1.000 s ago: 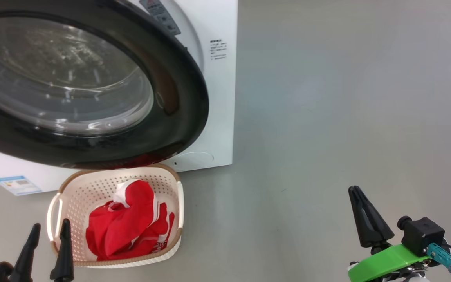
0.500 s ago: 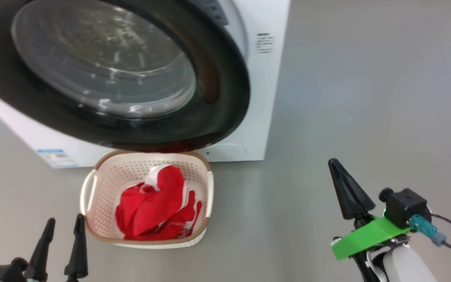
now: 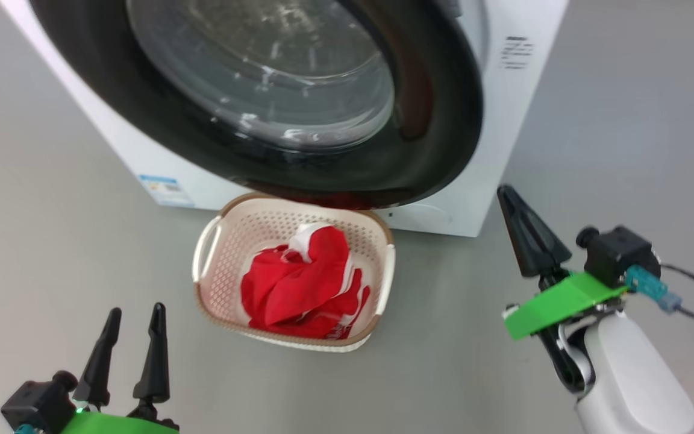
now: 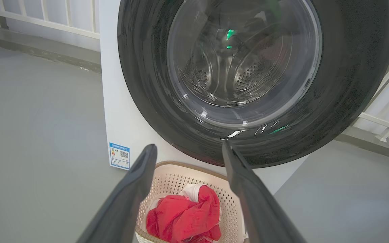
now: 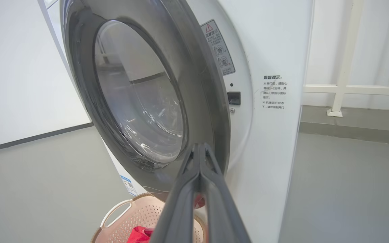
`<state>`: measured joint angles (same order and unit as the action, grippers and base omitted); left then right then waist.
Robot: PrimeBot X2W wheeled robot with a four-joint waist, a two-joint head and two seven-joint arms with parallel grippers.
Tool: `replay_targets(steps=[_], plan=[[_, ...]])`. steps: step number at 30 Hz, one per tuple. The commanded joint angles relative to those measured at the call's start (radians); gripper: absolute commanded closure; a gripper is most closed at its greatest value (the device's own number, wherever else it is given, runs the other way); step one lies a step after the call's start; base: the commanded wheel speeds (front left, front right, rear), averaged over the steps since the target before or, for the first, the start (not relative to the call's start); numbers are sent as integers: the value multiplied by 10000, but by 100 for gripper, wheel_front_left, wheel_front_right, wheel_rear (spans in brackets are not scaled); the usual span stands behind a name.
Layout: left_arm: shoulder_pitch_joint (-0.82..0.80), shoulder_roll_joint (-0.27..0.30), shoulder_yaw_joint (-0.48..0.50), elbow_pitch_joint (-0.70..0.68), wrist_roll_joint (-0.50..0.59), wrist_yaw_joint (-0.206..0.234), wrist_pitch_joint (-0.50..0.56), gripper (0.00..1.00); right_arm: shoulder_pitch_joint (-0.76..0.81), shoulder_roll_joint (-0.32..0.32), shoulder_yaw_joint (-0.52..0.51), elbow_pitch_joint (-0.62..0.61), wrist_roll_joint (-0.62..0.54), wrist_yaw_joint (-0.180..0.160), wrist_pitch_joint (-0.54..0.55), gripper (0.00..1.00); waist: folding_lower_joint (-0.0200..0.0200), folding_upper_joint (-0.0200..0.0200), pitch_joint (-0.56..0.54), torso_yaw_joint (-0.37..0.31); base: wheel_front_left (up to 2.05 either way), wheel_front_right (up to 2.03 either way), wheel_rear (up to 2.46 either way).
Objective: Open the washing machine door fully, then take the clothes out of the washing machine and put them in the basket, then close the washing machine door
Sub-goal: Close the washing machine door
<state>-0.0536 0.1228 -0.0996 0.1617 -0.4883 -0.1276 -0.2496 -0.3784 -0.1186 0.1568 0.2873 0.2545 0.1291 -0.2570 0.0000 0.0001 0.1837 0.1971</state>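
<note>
The washing machine door (image 3: pixel 443 138), with its black rim and clear glass bowl, stands partly open. Its free edge (image 5: pixel 211 101) is held off the white washing machine (image 3: pixel 515 114). Below it the cream basket (image 3: pixel 203 265) sits on the floor with the red clothes (image 3: pixel 305 283) inside. My right gripper (image 3: pixel 506 196) is shut and empty, its tip just right of the door's lower edge; the right wrist view looks along the shut right gripper (image 5: pixel 199 148) at that edge. My left gripper (image 3: pixel 136 310) is open, low and left of the basket. In its own view the left gripper (image 4: pixel 186 148) frames the basket (image 4: pixel 187 167) and clothes (image 4: pixel 184 216).
Grey floor (image 3: pixel 624 120) spreads around the machine. A white railing (image 5: pixel 343 87) runs behind it along the wall. A blue label (image 4: pixel 119 156) is stuck low on the machine's front, and the latch slot (image 5: pixel 234 98) shows beside the door's edge.
The head camera has moved, shifting the whole scene right. My right gripper has shut and come up close to the door's lower right edge. The left gripper stays open.
</note>
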Motion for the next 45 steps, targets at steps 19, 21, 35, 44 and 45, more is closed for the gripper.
replay_targets(steps=[19,21,35,44,45], plan=[[-1219,-233,-83,-356,-363,-31,-122,0,-2388,-333,-16,677,182,16,-48,100,0,-1,1541,1576,0,0,0],[-1298,-255,-123,-395,-388,-31,-122,0,-2555,-400,-97,689,167,16,-48,100,0,-1,1686,1656,0,0,0],[-1584,-342,-368,-520,-562,-31,-122,0,-3427,-869,-882,583,26,16,-48,100,0,-1,2245,2174,0,0,0],[-1877,-431,-612,-595,-614,-31,-122,0,-4434,-1011,-1431,541,-163,16,-48,100,0,-1,2722,2299,0,0,0],[-1900,-425,-628,-600,-618,-31,-122,0,-4503,-1004,-1463,548,-173,16,-48,100,0,-1,2747,2303,0,0,0]])
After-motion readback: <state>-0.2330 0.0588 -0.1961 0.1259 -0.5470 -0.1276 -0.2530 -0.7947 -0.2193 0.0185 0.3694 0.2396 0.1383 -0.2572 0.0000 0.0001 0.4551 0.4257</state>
